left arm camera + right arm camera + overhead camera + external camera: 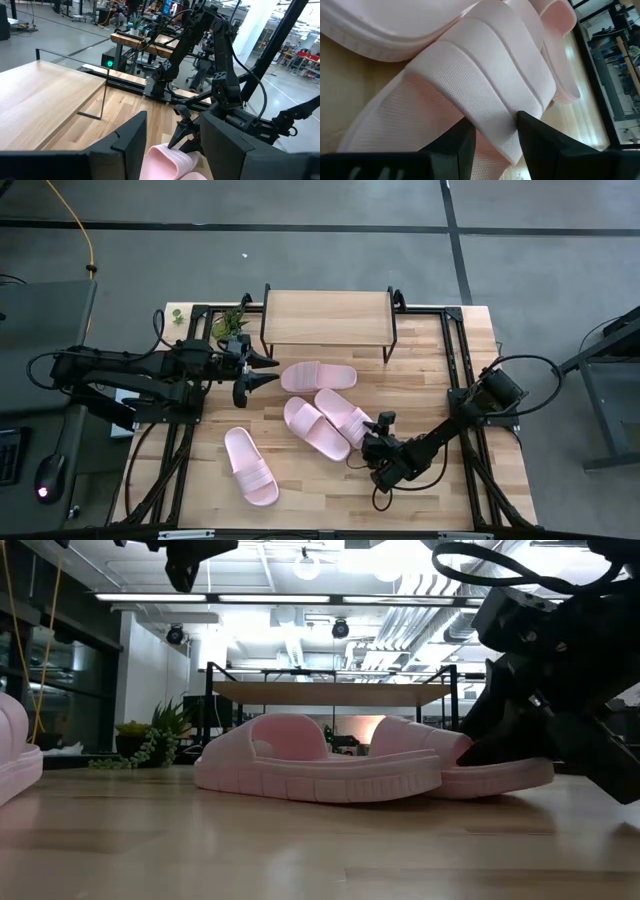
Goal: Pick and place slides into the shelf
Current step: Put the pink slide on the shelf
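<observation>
Slides all lie on the worktop; we see the shelf bare. Right gripper straddles one strap; left gripper hovers with fingers apart.

Pretty clearly a robotics lab or industrial workshop space. Grey concrete floor with dark lines and a yellow cable running across it, exposed pipes and ducts plus strip lights on the open ceiling, and more black metal-framed workbenches with gear in a big open hall behind the wood-plank table
</observation>
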